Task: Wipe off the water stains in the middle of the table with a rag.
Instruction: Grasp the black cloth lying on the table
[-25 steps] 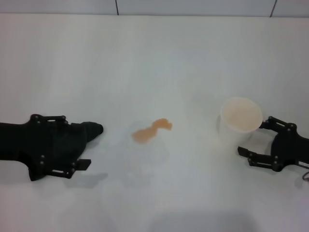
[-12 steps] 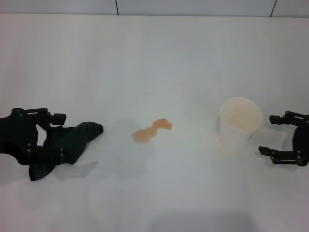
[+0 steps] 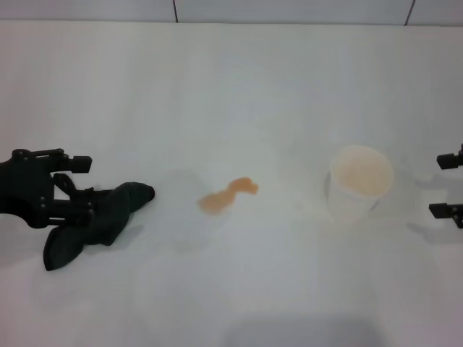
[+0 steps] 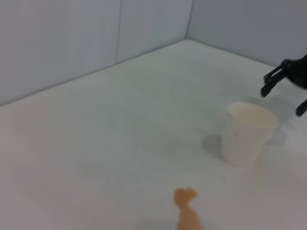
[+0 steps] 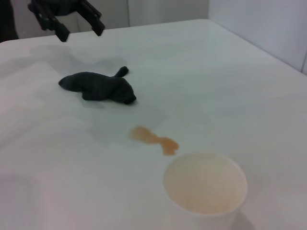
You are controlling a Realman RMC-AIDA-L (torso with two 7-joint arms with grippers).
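The water stains (image 3: 228,195) are a small orange-tan blotch in the middle of the white table (image 3: 231,87); they also show in the left wrist view (image 4: 187,211) and the right wrist view (image 5: 153,140). The rag (image 3: 98,220) lies crumpled on the table left of the stains, and shows in the right wrist view (image 5: 98,86). My left gripper (image 3: 85,186) is open and empty at the far left, over the rag's left end; the right wrist view shows this gripper (image 5: 80,32) raised clear of the rag. My right gripper (image 3: 447,186) is open and empty at the right edge.
A white paper cup (image 3: 360,181) with an orange-tinted inside stands upright right of the stains, between them and the right gripper (image 4: 287,96). The cup also shows in both wrist views (image 4: 247,134) (image 5: 205,189). A grey wall runs along the table's far edge.
My left gripper has drawn back to the left; the rag stays on the table. My right gripper has drawn away from the cup to the right edge.
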